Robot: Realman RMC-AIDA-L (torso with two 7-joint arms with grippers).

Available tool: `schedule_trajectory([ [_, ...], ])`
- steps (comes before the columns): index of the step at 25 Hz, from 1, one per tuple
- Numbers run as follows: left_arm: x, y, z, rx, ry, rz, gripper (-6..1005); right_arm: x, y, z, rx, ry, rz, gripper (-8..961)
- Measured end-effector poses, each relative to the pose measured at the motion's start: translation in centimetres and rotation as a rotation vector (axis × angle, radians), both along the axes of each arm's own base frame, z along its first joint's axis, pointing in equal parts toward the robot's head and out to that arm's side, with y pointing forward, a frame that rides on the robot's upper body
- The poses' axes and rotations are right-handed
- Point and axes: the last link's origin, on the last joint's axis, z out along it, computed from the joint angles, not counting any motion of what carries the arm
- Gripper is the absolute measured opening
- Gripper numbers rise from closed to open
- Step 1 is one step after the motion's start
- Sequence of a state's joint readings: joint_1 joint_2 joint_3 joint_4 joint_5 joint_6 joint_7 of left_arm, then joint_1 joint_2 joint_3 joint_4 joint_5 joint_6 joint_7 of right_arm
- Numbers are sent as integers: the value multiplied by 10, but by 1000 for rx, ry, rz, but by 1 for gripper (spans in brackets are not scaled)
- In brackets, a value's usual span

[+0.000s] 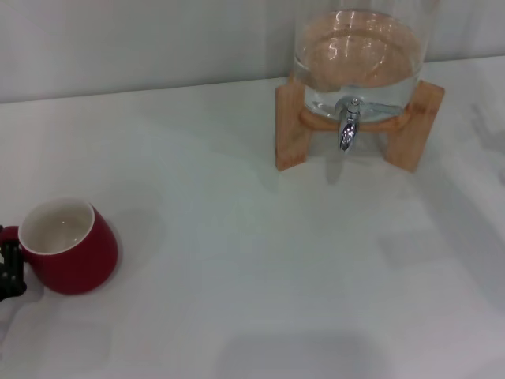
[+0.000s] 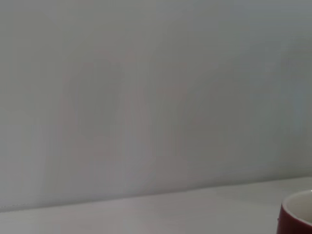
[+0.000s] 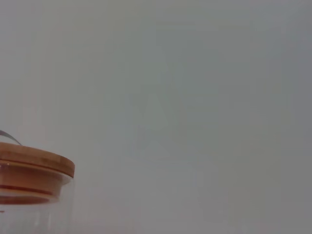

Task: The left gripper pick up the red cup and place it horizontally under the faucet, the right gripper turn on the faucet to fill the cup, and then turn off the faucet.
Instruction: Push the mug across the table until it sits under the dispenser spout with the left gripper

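Observation:
The red cup [image 1: 69, 248] stands upright on the white table at the near left, its white inside showing and its handle turned to the left edge of the head view. A black part of my left gripper [image 1: 10, 270] shows at that edge, right beside the handle. The left wrist view catches only the red cup [image 2: 296, 217] rim in a corner. The chrome faucet [image 1: 348, 126] hangs spout-down from the glass dispenser at the back right, far from the cup. My right gripper is out of view.
The glass dispenser [image 1: 359, 55] holds water and rests on a light wooden stand [image 1: 289, 126] near the back wall. Its wooden lid [image 3: 34, 163] shows in the right wrist view. White table [image 1: 260, 268] spreads between cup and stand.

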State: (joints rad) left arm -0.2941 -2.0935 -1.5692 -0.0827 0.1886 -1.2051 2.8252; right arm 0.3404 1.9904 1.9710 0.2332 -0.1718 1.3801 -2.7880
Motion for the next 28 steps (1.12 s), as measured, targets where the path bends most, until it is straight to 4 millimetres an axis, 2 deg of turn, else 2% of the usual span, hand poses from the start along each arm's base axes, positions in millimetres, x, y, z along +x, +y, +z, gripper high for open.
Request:
schedule_trajectory([
  [9, 27, 13, -2, -7, -19, -129, 142, -2, 2, 0, 0, 2, 8, 604],
  [19, 69, 37, -21, -142, -92, -243, 143, -10, 5, -4, -4, 2, 38, 604],
  [23, 80, 40, -25, -177, -109, -275, 143, -13, 6, -6, -14, -1, 51, 604],
  [24, 90, 43, -31, -210, -107, -296, 143, -14, 6, -7, -16, -2, 56, 604],
  [28, 101, 46, -40, -252, -95, -313, 143, -17, 6, -7, -16, -6, 74, 604],
])
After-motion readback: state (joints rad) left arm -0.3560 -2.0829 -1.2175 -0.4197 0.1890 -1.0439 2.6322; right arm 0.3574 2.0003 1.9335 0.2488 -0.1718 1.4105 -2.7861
